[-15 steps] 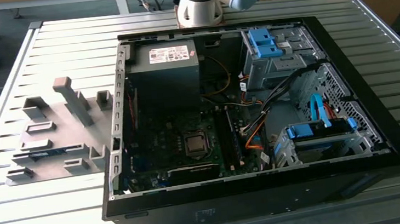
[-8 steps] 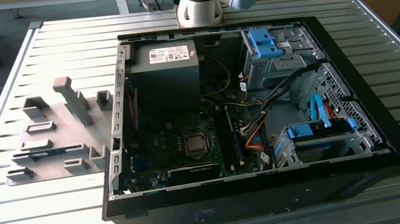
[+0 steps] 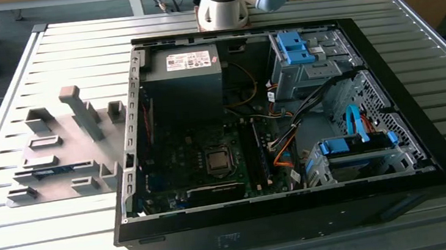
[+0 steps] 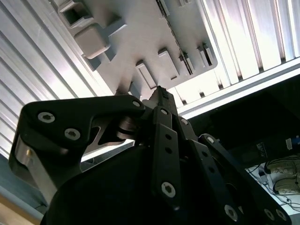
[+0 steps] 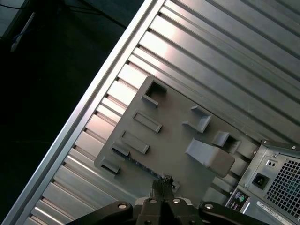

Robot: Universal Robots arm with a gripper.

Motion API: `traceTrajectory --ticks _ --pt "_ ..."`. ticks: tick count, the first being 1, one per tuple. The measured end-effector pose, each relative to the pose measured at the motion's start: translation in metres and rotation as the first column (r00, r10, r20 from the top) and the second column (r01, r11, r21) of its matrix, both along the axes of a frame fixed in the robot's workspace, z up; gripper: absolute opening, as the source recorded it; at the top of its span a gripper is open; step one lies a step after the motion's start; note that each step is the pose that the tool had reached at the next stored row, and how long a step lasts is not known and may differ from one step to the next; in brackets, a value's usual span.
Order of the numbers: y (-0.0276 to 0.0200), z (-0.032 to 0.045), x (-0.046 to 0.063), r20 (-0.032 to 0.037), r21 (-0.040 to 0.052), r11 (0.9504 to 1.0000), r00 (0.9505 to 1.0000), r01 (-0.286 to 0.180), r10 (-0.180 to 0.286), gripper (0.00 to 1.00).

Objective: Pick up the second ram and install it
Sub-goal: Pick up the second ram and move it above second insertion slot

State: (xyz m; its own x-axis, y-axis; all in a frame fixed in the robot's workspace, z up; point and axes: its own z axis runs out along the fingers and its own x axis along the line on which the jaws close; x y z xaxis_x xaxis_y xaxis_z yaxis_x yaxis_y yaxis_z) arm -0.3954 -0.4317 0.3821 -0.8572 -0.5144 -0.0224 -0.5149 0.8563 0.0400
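The second ram [image 3: 48, 172] is a thin blue stick lying in a slot of the grey holder plate [image 3: 61, 150], on the exterior view's left beside the open computer case [image 3: 297, 216]. In the first wrist view the ram [image 5: 140, 165] shows as a thin dark line on the plate [image 5: 173, 133]. My gripper [image 5: 164, 181] hangs high above the plate, close to the ram's end. Its fingers are shut together with nothing between them. In the second wrist view the gripper [image 4: 161, 93] points at the plate [image 4: 140, 33]. The long memory slots [image 3: 253, 149] run beside the processor socket [image 3: 219, 160].
Several grey holder blocks stand on the plate, one tall post [image 3: 82, 114] among them. The case holds a power supply [image 3: 182, 83], blue drive cages [image 3: 356, 146] and loose cables [image 3: 283, 147]. The arm's base [image 3: 221, 5] stands behind the case. The slatted table's edge [image 5: 93, 98] borders a dark floor.
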Motion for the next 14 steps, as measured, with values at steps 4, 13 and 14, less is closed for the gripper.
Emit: traceTrajectory --ticks 4,13,14 --pt "0.0 0.0 0.0 0.0 -0.0002 1.0 1.0 0.0 0.0 0.11" --pt "0.0 -0.0001 0.0 0.0 -0.0002 1.0 1.0 -0.007 0.007 0.11" --pt "0.0 -0.0002 0.0 0.0 -0.0002 0.9999 0.9999 -0.015 0.015 0.11"
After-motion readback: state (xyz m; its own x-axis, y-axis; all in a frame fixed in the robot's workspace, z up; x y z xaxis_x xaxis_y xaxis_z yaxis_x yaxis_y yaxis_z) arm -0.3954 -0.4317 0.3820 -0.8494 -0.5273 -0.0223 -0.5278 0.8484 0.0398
